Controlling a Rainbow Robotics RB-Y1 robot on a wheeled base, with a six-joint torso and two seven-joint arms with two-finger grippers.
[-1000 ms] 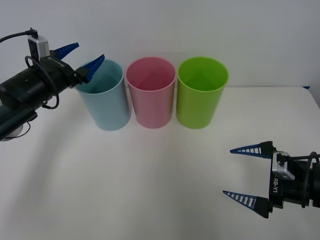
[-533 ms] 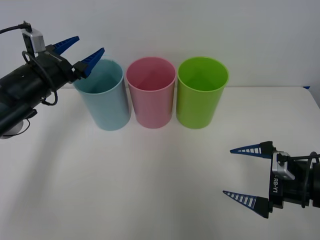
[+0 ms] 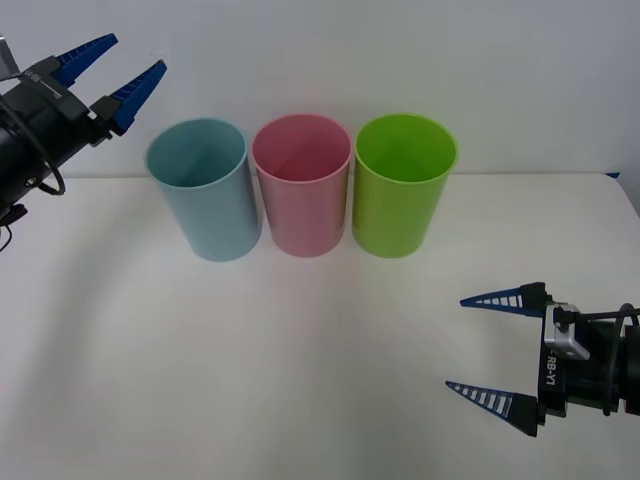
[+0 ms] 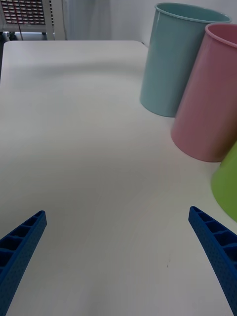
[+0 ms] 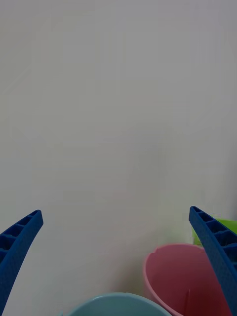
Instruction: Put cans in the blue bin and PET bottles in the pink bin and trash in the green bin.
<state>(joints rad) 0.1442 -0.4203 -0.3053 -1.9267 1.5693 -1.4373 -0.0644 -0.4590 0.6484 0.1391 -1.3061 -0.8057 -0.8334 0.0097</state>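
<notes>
Blue bin (image 3: 205, 200) stands below and beside the spread left gripper (image 3: 128, 70).

Blue bin (image 3: 204, 205), pink bin (image 3: 302, 200) and green bin (image 3: 402, 200) stand upright, side by side, touching.

The front view looks down over the desk (image 3: 300, 380). The right wrist view skims it low; the left looks from high. All share the blue bin (image 3: 205, 200) and the pink bin (image 3: 302, 195).
</notes>
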